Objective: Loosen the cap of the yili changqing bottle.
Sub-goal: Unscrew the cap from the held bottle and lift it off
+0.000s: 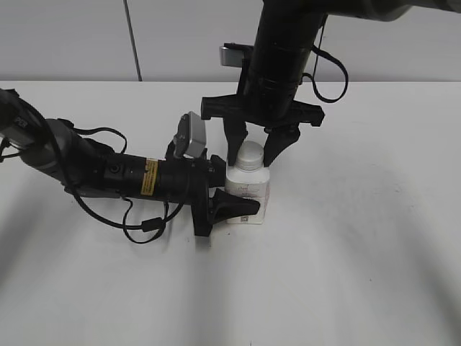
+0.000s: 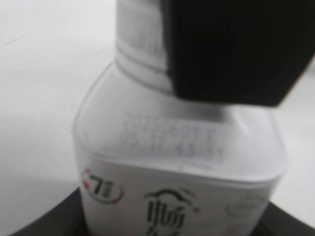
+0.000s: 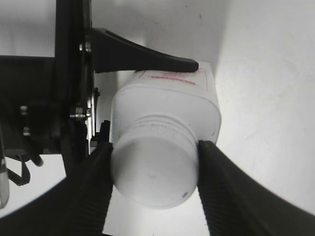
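I've got the bottle (image 1: 248,193) mid-counter, well in front of the back edge. Left gripper (image 1: 229,205) clamps its body; right gripper (image 3: 153,169) pinches the cap (image 3: 153,169). Light, squeezable plastic; the cap's ribbed rim gives the best bite.

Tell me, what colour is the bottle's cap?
The cap is plain white with a ribbed rim; the right wrist view shows it best, between the right gripper fingers.

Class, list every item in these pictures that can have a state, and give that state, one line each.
cap: on the bottle's neck, gripped on two sides.
yili changqing bottle: upright on the table, held at its body.
right end effector: shut on the cap.
left end effector: shut on the bottle.
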